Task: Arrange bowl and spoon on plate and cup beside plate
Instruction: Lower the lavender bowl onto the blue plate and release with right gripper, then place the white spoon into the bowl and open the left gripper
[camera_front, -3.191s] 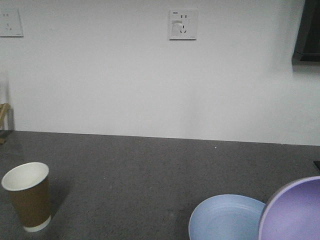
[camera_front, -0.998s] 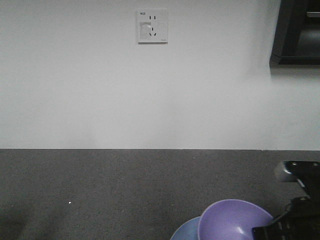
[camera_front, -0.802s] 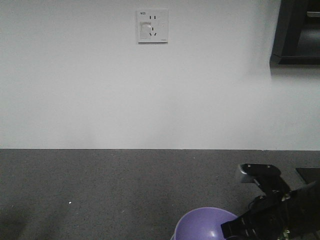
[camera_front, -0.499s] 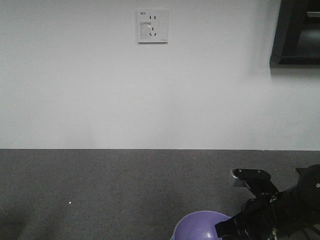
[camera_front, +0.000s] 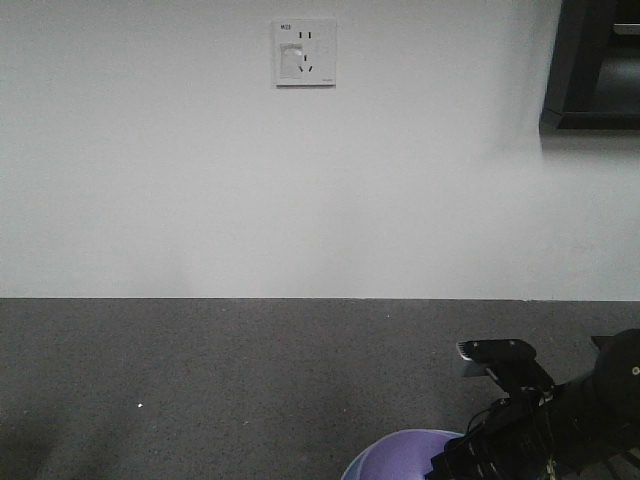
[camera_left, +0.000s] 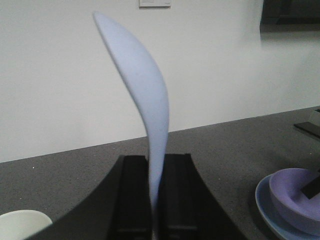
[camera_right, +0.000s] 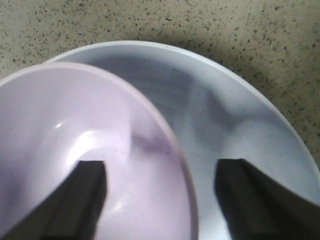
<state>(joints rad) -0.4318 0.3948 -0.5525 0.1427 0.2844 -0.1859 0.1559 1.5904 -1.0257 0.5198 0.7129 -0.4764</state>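
Observation:
In the left wrist view my left gripper (camera_left: 154, 200) is shut on the spoon (camera_left: 142, 85). The spoon is pale, curved and seen edge-on, and it stands up from between the black fingers. The lavender bowl (camera_right: 75, 145) rests in the pale blue plate (camera_right: 240, 115). My right gripper (camera_right: 170, 200) is open and straddles the bowl's rim, one finger (camera_right: 87, 195) inside the bowl and the other over the plate. The left wrist view also shows the bowl (camera_left: 295, 197) on the plate (camera_left: 267, 212) at the right. The cup's cream rim (camera_left: 22, 225) peeks in at its bottom left.
The dark speckled tabletop (camera_front: 250, 380) runs back to a white wall with a socket (camera_front: 304, 52). A dark shelf or cabinet (camera_front: 595, 65) hangs at the upper right. My right arm (camera_front: 530, 425) shows black at the front view's lower right, beside the bowl (camera_front: 395, 462).
In the front view the bowl has sunk lower towards the bottom edge and levelled out. My right arm has come in from the right and moved left over it. The cup has left that view.

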